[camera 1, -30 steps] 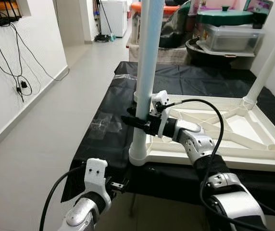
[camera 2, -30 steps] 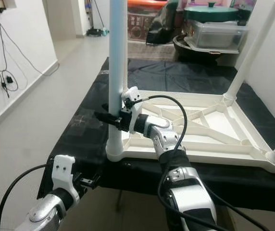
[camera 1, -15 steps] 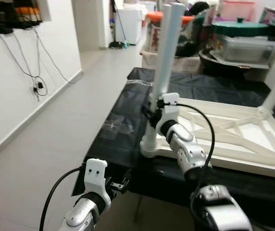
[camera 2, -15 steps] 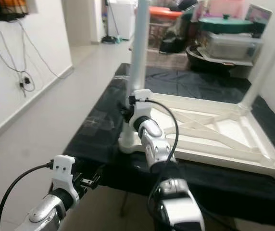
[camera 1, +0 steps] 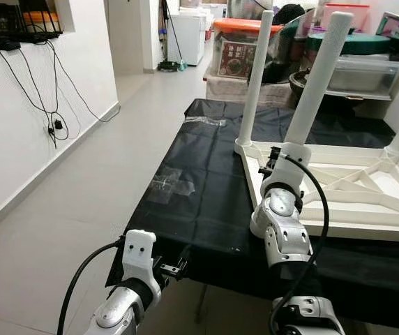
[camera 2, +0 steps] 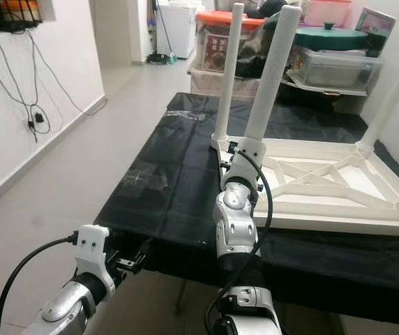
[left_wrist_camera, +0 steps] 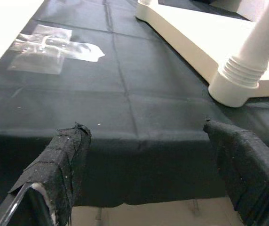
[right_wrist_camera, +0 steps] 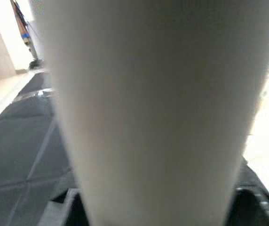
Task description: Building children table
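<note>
Hanging low at the lower left of the left eye view, the left gripper (camera 1: 174, 268) idles off the near edge of the black cloth (camera 1: 185, 202), its fingers (left_wrist_camera: 64, 155) spread wide with nothing between them. Just beyond, at centre, the right gripper (camera 1: 273, 162) is pressed up against the nearest leg (camera 1: 316, 80) of the upturned white children's table (camera 1: 346, 202); the right wrist view has that leg (right_wrist_camera: 148, 108) hard against the lens, but I cannot tell whether the fingers pinch it. To seat the leg well, I judge it should be kept upright over its corner socket and turned squarely, not levered sideways. Farther back, upper right, a clear storage box (camera 1: 356, 64) carries a green lid (camera 1: 349, 42); its contents are too dim to tell. An orange-lidded bin (camera 1: 236, 49) holds something unclear.
</note>
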Available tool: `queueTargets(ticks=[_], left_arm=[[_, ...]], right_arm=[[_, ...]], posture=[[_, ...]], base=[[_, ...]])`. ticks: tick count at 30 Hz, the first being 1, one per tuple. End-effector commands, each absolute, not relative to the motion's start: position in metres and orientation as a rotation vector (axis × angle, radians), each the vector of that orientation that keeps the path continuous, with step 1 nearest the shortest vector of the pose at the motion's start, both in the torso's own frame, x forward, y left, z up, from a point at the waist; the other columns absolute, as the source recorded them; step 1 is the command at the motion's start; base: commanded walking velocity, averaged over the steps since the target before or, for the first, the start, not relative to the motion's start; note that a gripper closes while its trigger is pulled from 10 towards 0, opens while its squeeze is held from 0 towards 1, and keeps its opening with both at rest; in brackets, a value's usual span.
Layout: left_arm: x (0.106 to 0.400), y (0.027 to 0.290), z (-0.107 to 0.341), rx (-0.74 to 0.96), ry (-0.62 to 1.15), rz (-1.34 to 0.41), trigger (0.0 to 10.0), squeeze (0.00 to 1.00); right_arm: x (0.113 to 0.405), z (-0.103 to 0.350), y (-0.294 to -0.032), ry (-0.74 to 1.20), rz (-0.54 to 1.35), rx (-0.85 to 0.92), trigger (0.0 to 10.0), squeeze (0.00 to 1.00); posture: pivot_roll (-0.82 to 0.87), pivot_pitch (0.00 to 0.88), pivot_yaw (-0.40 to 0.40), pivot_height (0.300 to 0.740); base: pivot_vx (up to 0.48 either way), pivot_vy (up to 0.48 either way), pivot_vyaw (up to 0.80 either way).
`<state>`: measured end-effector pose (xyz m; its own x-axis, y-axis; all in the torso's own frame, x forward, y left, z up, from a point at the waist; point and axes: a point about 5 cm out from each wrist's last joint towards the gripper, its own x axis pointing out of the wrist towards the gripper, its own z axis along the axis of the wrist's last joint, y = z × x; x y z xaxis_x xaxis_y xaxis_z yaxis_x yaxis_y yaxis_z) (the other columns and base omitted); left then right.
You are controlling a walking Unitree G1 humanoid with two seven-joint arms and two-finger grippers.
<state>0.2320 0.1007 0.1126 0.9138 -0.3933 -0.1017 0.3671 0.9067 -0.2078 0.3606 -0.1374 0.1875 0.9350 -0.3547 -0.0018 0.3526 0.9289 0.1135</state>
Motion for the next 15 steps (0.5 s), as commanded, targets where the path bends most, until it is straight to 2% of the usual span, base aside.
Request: queueTargets(ticks=[1, 3, 4, 5, 6, 12, 13, 14, 15], left_arm=[[0.233, 0.101, 0.107, -0.175, 0.159, -0.390, 10.0, 0.00], [0.233, 0.101, 0.107, -0.175, 0.159, -0.390, 10.0, 0.00], [0.233, 0.101, 0.107, -0.175, 0.159, -0.390, 10.0, 0.00], [0.233, 0.101, 0.107, -0.175, 0.159, -0.390, 10.0, 0.00], [0.234, 0.102, 0.107, -0.175, 0.159, -0.391, 10.0, 0.00], [0.235, 0.101, 0.107, -0.172, 0.156, -0.394, 10.0, 0.00], [0.236, 0.099, 0.108, -0.173, 0.150, -0.407, 10.0, 0.00], [0.236, 0.099, 0.108, -0.173, 0.150, -0.407, 10.0, 0.00], [0.236, 0.098, 0.109, -0.174, 0.140, -0.424, 10.0, 0.00]], right_arm=[[0.358, 0.176, -0.115, -0.011, -0.243, 0.139, 10.0, 1.00], [0.358, 0.176, -0.115, -0.011, -0.243, 0.139, 10.0, 1.00], [0.359, 0.177, -0.116, -0.033, -0.223, 0.123, 10.0, 0.95], [0.359, 0.177, -0.116, -0.033, -0.223, 0.123, 10.0, 0.95], [0.359, 0.177, -0.120, -0.044, -0.222, 0.120, 10.0, 0.00], [0.372, 0.178, -0.143, -0.070, -0.036, 0.167, 10.0, 0.00], [0.377, 0.179, -0.147, -0.056, 0.077, 0.169, 10.0, 0.00], [0.377, 0.179, -0.147, -0.056, 0.077, 0.169, 10.0, 0.00], [0.381, 0.180, -0.151, -0.037, 0.189, 0.188, 10.0, 0.00]], posture=[[0.17, 0.000, -0.046, 0.740], [0.17, 0.000, -0.046, 0.740], [0.17, 0.000, -0.045, 0.740], [0.17, 0.000, -0.045, 0.740], [0.17, 0.000, -0.045, 0.740], [0.17, 0.000, -0.042, 0.740], [0.16, 0.000, -0.038, 0.740], [0.16, 0.000, -0.038, 0.740], [0.16, 0.000, -0.038, 0.740]], base=[[0.000, 0.000, 0.00], [0.000, 0.000, 0.00], [0.000, 0.000, 0.00], [0.000, 0.000, 0.00], [0.000, 0.000, 0.00], [0.000, 0.000, 0.00], [0.000, 0.000, 0.00], [0.000, 0.000, 0.00], [0.000, 0.000, 0.00]])
